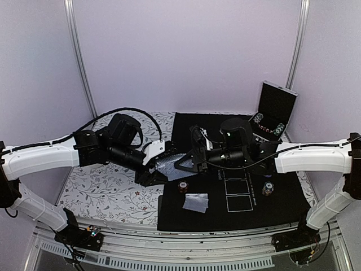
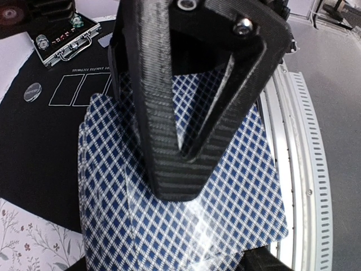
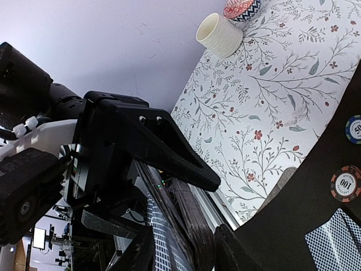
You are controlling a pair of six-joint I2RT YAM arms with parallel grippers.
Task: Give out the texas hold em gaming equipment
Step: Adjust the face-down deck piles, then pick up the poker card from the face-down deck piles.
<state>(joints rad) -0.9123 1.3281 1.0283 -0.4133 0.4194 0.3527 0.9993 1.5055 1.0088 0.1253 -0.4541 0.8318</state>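
Above the near left corner of the black mat (image 1: 225, 127), my left gripper (image 1: 159, 167) is shut on a fanned deck of blue-checked playing cards (image 1: 168, 164). In the left wrist view its upper finger (image 2: 175, 169) presses on the cards (image 2: 237, 186). From the right, my right gripper (image 1: 186, 161) meets the deck. Its two fingertips (image 3: 225, 251) stand either side of the deck's edge (image 3: 189, 231) and close on it. Two face-down cards (image 1: 196, 201) lie on the mat, with a red chip (image 1: 183, 186) beside them and another chip (image 1: 268, 188) further right.
The open silver-edged case (image 1: 274, 110) stands at the mat's far right corner with chips in it. White card outlines (image 1: 237, 195) are printed on the mat. A white ribbed cup (image 3: 219, 34) and a pink round object (image 3: 241, 8) sit on the floral cloth (image 1: 107, 186).
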